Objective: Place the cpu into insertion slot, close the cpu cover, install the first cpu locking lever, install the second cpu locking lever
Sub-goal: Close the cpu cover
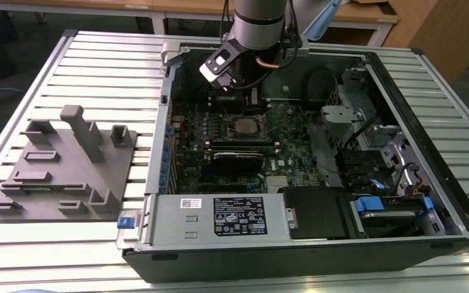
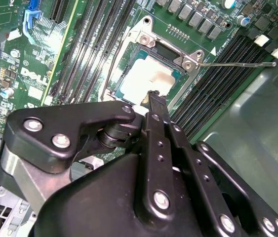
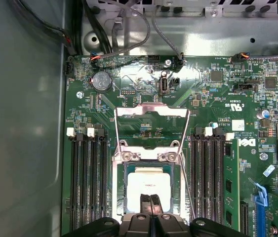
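table (image 1: pixel 104 67) of slats, cpu (image 3: pixel 148 183) in case (image 1: pixel 300 262)

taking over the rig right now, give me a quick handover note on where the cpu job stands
Gripper: shut, nothing visibly held, tips over the edge of the cpu; I cannot tell if they touch.
Cpu: lies flat in the insertion slot.
Cpu cover: swung open, back from the slot.
Lever: sticks out free beside the slot in the second wrist view, not locked.
Done: cpu placed.
Left: close the cover, install both locking levers.
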### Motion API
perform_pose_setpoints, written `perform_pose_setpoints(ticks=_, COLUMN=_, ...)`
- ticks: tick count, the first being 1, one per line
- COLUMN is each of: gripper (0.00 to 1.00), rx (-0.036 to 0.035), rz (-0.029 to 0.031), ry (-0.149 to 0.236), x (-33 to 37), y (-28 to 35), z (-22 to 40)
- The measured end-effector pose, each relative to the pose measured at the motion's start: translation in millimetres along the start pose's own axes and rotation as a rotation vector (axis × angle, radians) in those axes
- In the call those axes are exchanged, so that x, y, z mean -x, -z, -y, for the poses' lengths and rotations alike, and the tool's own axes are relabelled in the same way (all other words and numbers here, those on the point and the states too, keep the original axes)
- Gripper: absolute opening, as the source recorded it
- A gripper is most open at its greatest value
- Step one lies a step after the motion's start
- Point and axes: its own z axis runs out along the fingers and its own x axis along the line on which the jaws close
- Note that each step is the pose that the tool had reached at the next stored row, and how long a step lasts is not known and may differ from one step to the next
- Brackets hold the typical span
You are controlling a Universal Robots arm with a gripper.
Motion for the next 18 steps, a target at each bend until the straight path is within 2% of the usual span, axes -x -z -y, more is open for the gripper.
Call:
perform_pose_setpoints(ticks=9, gripper=0.10, rx=0.0001, rz=-0.0001, ry=0.000, x=0.0, y=2.1, z=-0.1)
perform_pose_setpoints(ticks=18, gripper=0.10, rx=-0.0001, rz=0.0043, ry=0.000, x=-0.3, y=3.5, z=-0.2)
